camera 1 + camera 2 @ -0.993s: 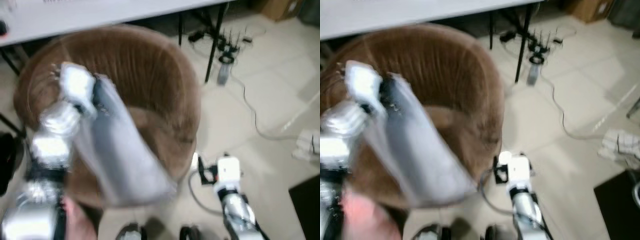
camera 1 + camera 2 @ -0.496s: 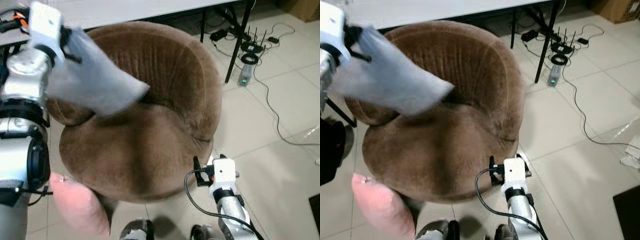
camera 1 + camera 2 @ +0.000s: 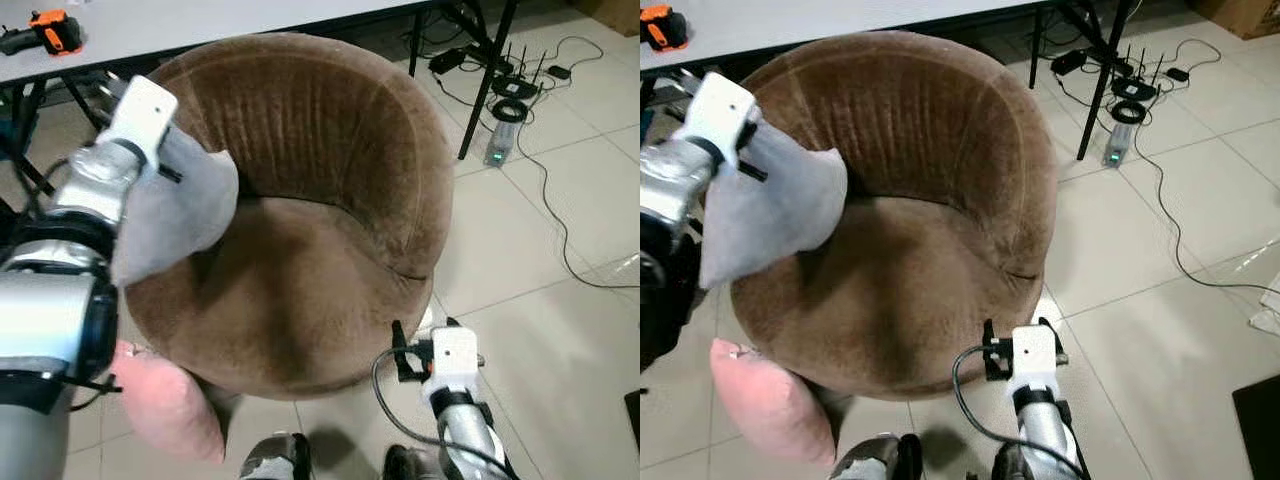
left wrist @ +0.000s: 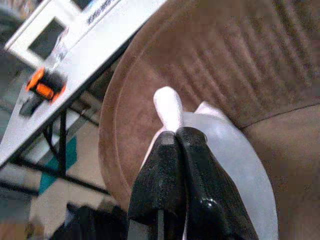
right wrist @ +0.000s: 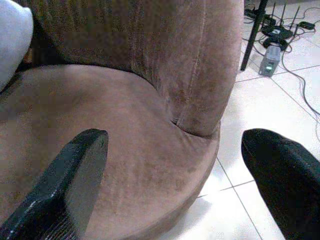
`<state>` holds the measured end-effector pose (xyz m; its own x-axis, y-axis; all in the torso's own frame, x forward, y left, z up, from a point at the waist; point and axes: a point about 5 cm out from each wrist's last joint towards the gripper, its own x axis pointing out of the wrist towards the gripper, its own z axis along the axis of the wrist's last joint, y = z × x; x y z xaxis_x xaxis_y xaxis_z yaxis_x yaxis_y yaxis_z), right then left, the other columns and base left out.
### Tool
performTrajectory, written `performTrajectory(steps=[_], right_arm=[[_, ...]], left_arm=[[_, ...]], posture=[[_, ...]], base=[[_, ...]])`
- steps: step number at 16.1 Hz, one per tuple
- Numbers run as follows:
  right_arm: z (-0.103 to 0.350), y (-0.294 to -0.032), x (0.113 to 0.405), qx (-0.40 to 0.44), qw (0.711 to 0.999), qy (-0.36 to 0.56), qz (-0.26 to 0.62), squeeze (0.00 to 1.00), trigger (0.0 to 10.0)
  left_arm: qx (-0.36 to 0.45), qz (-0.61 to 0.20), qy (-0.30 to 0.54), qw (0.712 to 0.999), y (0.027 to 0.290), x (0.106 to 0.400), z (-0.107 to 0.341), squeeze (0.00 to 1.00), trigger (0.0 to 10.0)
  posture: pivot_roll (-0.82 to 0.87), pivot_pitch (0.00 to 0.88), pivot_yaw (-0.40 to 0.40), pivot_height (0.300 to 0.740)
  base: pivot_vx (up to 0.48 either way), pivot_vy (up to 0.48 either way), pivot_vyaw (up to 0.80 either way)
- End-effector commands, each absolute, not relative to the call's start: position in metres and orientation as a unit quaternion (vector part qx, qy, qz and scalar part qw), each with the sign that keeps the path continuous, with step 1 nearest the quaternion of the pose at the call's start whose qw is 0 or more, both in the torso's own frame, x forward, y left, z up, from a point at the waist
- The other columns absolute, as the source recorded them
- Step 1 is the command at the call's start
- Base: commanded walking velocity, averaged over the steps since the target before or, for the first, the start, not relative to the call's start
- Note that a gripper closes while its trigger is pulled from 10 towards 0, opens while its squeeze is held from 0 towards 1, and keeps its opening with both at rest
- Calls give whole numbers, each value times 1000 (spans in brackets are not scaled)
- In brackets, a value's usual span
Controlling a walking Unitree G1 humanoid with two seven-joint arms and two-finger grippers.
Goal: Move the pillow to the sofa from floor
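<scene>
The left gripper (image 4: 176, 136) had its two black fingers pressed together on a corner of the grey pillow (image 3: 178, 215), which hung over the left side of the round brown sofa (image 3: 330, 180), its lower part draped against the seat's left edge. The right gripper (image 5: 172, 175) hung low at the sofa's front right, its fingers spread wide and holding nothing, with the seat cushion and the tiled floor (image 3: 560, 330) showing between them. A pink pillow (image 3: 165, 400) lay on the floor against the sofa's front left base, just beside the robot's left arm. Behind the sofa stood a grey-topped table (image 3: 230, 15) on black legs, an orange-and-black tool (image 3: 52, 28) resting on its top (what kind of tool could not be made out). To the right, past a table leg, black chargers and a small upright device (image 3: 500, 148) sat among cables that trailed across the tiles, well apart from the sofa.
</scene>
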<state>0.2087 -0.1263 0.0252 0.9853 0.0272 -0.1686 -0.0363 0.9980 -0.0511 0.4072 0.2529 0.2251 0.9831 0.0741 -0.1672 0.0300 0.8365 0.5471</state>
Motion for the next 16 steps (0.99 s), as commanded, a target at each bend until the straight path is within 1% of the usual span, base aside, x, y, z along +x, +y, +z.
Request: performTrajectory(steps=[1,4,5,6,7,8,9,10,11,12,15,16], right_arm=[[24,-122,204,-30,995,91,21,0,10000],[26,-120,189,-30,995,93,14,0,10000],[27,-119,186,-30,995,93,12,0,10000],[28,-117,181,-29,995,94,9,0,10000],[29,-117,178,-27,995,96,6,0,10000],[29,-116,177,-27,995,98,5,0,10000],[29,-117,174,-26,995,101,0,0,10000],[30,-117,171,-25,994,103,-3,0,10000],[31,-116,170,-25,994,104,-4,0,10000],[32,-115,168,-25,994,106,-6,0,10000],[33,-114,164,-25,994,108,-9,0,10000],[33,-114,162,-25,993,111,-12,0,10000]], left_arm=[[287,31,101,952,255,407,225,0,10000],[306,44,117,944,246,408,213,0,10000],[308,43,119,943,244,408,212,0,10000],[324,28,127,937,237,409,206,0,10000],[359,-3,134,924,224,410,198,0,10000],[382,-19,138,914,218,410,193,0,10000],[419,-46,142,896,207,410,185,0,10000],[439,-64,143,885,197,409,178,902,10000],[446,-71,145,881,193,408,174,1000,10000],[458,-80,149,873,187,407,166,1000,10000],[463,-80,161,868,185,405,158,1000,10000],[481,-79,169,857,185,402,153,1000,10000]], posture=[[-29,186,133,740],[-75,226,147,740],[-78,230,149,740],[-96,249,163,740],[-105,254,169,740],[-110,258,171,740],[-115,261,175,740],[-121,268,177,740],[-127,274,177,740],[-134,277,179,740],[-146,285,182,740],[-150,292,187,740]], base=[[0,0,0],[0,0,0],[0,0,0],[0,0,0],[0,0,0],[0,0,0],[0,0,0],[0,0,0],[0,0,0],[0,0,0],[0,0,0],[0,0,0]])
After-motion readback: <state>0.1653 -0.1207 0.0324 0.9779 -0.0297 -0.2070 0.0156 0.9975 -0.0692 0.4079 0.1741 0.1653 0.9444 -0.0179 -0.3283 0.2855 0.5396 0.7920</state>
